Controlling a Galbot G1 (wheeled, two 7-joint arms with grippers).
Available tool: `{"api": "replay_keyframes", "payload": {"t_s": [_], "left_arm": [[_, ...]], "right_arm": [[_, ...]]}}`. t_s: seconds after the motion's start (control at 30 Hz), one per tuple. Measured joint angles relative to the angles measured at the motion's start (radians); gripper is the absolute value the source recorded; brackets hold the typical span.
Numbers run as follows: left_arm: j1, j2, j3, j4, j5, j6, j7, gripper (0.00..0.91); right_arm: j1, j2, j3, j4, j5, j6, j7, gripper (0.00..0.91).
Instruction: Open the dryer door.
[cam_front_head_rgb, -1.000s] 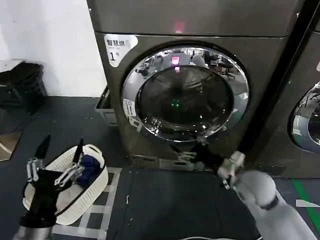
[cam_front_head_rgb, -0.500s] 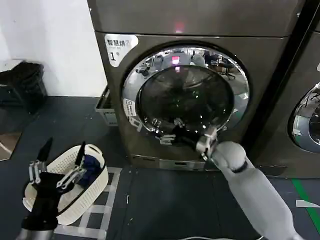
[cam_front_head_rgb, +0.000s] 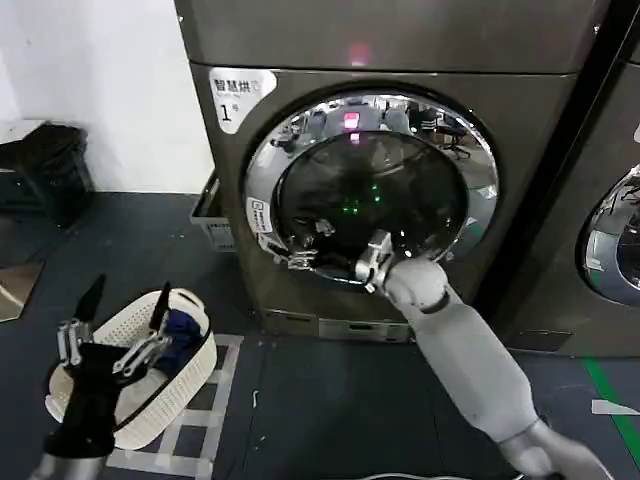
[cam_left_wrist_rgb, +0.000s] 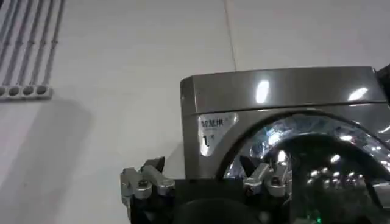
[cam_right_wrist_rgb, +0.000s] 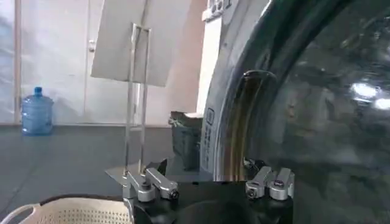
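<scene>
The dryer door (cam_front_head_rgb: 370, 190) is a round chrome-rimmed door with dark bulging glass, on the bronze-grey machine with a white "1" sticker (cam_front_head_rgb: 238, 95). It looks shut against the machine front. My right gripper (cam_front_head_rgb: 308, 245) is open at the door's lower left, its fingertips spread over the chrome rim and the edge of the glass. In the right wrist view the right gripper (cam_right_wrist_rgb: 206, 165) stands open in front of the door rim (cam_right_wrist_rgb: 237, 122), holding nothing. My left gripper (cam_front_head_rgb: 125, 300) is open and idle, low on the left above a basket. In the left wrist view the left gripper (cam_left_wrist_rgb: 201, 167) faces the dryer door (cam_left_wrist_rgb: 317, 140).
A white perforated basket (cam_front_head_rgb: 190, 385) holding blue cloth sits on the dark floor under my left arm. A grey crate (cam_front_head_rgb: 212, 215) stands left of the dryer. A second machine (cam_front_head_rgb: 615, 240) with a similar door adjoins on the right. A water bottle (cam_right_wrist_rgb: 36, 109) stands far off.
My right arm has swung up and to the left, from near the door's lower edge to the door's lower left rim. The left arm has barely moved.
</scene>
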Motion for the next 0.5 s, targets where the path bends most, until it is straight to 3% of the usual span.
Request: {"api": "replay_keyframes", "payload": {"t_s": [0.27,0.5], "left_arm": [[-0.003,-0.001,0.002,0.000,-0.005,0.000,0.000,0.907],[0.002,-0.002,0.006,-0.009,-0.003,0.013,0.006,0.907]], "right_arm": [[0.025,0.042,-0.007,-0.050,-0.028,-0.006,-0.012,0.907],[0.053,0.063,-0.002,-0.097,0.008,-0.029,-0.036,0.907]]}}
